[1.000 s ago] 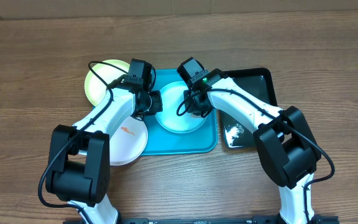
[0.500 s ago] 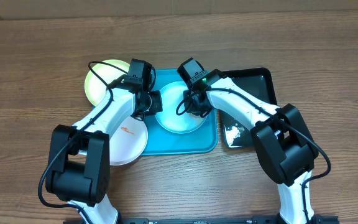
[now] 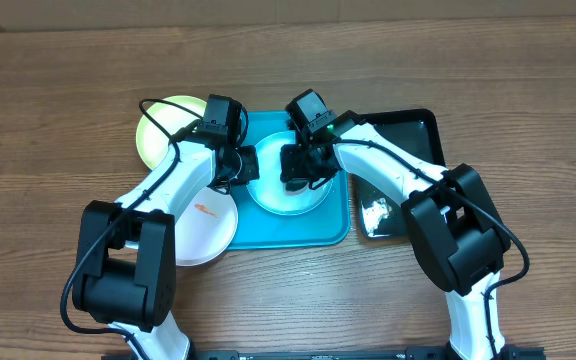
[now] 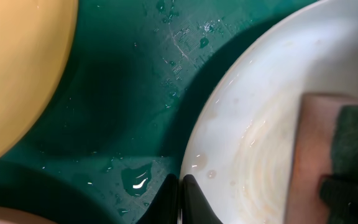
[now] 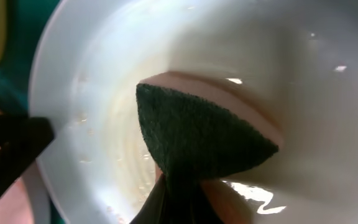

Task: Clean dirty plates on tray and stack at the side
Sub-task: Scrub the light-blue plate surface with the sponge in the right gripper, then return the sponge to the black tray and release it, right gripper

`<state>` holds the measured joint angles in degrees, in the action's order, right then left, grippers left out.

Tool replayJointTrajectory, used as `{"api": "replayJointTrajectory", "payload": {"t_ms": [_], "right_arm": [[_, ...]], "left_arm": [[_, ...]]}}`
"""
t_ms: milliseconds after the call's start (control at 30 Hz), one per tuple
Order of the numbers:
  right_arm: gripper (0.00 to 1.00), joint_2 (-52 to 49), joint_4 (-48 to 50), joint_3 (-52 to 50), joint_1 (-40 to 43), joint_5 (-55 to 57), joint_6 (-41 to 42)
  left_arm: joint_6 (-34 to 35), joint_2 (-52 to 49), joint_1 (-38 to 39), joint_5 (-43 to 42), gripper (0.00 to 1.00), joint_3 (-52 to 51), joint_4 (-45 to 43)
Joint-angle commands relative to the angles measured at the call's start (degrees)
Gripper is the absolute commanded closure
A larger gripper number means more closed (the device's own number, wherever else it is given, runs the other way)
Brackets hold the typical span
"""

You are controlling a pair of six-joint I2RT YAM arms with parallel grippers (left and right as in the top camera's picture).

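A pale blue round plastic plate (image 3: 288, 200) is lying inside a large turquoise rectangular plastic tray (image 3: 313, 232). The left gripper (image 4: 180, 186) is pinching the plate's left rim between closed jaws. The right gripper (image 5: 174, 190) is clamping a dark green and pink sponge (image 5: 197, 134), pressing it against the plate's inside. A white round plate (image 3: 213, 230) with an orange smear is sitting at the tray's left edge, with a yellow-green round plate (image 3: 158, 135) behind it. A glossy black tray (image 3: 408, 135) is lying to the right.

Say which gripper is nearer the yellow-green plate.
Left. The left gripper sits at the pale blue plate's rim beside the yellow-green plate; the right gripper holds a sponge mid-plate, farther off.
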<state>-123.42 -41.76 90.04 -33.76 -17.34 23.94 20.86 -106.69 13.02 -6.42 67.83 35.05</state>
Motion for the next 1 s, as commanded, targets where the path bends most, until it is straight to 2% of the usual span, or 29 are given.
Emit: {"api": "replayJointTrajectory", "payload": {"t_ms": [0, 433, 633, 733, 967], "right_arm": [[0.96, -1.01, 0.42, 0.02, -0.24, -5.97, -0.46], [0.96, -1.01, 0.85, 0.02, -0.59, -7.82, -2.16], [0.96, 1.03, 0.42, 3.19, 3.69, -19.76, -5.77], [0.96, 3.28, -2.40, 3.80, 6.60, -20.87, -6.49], [0.96, 9.60, -13.99, 3.80, 14.25, -19.17, -15.63]], "left_arm": [[0.50, -0.90, 0.13, -0.68, 0.96, -0.31, -0.35], [0.50, -0.90, 0.13, -0.68, 0.96, -0.31, -0.37], [0.50, -0.90, 0.13, -0.68, 0.96, -0.31, -0.35], [0.33, -0.90, 0.13, -0.68, 0.96, -0.31, -0.35], [0.31, -0.90, 0.13, -0.68, 0.96, -0.31, -0.33]]}}
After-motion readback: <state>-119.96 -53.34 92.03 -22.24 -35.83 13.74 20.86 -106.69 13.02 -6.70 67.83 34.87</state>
